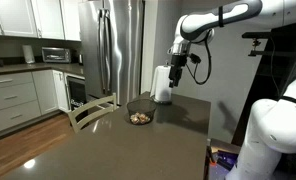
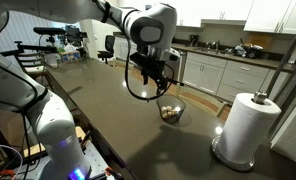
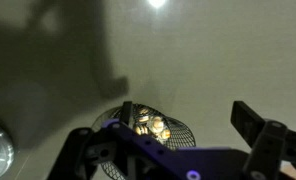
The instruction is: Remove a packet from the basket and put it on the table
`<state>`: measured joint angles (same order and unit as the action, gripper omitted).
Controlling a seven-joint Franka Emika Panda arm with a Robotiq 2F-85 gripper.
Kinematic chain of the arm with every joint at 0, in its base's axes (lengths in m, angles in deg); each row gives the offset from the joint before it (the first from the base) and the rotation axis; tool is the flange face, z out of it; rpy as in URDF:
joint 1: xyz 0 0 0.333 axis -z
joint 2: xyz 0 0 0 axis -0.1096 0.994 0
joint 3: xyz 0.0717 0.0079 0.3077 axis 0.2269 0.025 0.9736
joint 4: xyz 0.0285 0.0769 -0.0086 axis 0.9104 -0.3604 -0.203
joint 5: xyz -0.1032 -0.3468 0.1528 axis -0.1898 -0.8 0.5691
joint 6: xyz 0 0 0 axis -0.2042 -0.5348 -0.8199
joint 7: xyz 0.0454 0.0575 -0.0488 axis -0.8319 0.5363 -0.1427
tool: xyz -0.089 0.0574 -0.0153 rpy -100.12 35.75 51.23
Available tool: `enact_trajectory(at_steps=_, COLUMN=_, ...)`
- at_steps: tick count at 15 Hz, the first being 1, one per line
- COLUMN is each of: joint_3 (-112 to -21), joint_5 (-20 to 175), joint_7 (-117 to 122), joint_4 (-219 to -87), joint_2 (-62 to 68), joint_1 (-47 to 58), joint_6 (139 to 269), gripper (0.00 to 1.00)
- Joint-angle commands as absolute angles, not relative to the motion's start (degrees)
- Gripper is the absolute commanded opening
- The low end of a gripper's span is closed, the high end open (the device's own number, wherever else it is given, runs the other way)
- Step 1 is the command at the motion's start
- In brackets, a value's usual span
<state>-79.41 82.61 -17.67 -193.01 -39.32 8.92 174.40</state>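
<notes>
The basket (image 1: 140,117) is a small dark mesh bowl on the dark table (image 1: 108,150), and it shows in both exterior views (image 2: 171,113). Several tan-orange packets (image 3: 148,126) lie inside it, also seen in an exterior view (image 2: 170,113). My gripper (image 1: 178,63) hangs well above the table, beside and above the basket (image 3: 173,135), and shows in the other exterior view too (image 2: 160,76). In the wrist view the gripper (image 3: 186,112) is open and empty; its left finger lies over the basket's rim and its right finger over bare table (image 3: 208,60).
A white paper-towel roll (image 1: 164,85) stands upright on the table just behind the basket, also seen in an exterior view (image 2: 246,125). A chair back (image 1: 91,110) stands at the table's edge. A kitchen counter and fridge (image 1: 113,50) lie beyond.
</notes>
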Motion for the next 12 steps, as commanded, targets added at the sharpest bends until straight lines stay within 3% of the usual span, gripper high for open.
enact_trajectory(at_steps=1, joint_3=-78.0, joint_5=83.3, joint_7=-18.3, joint_4=-192.9, joint_2=-39.1, joint_1=10.6, joint_6=174.2, gripper=1.00)
enact_trajectory(at_steps=12, joint_3=-77.0, joint_5=85.0, joint_7=-17.3, joint_4=-191.6, joint_2=-35.8, joint_1=9.5, joint_6=176.5, gripper=1.00)
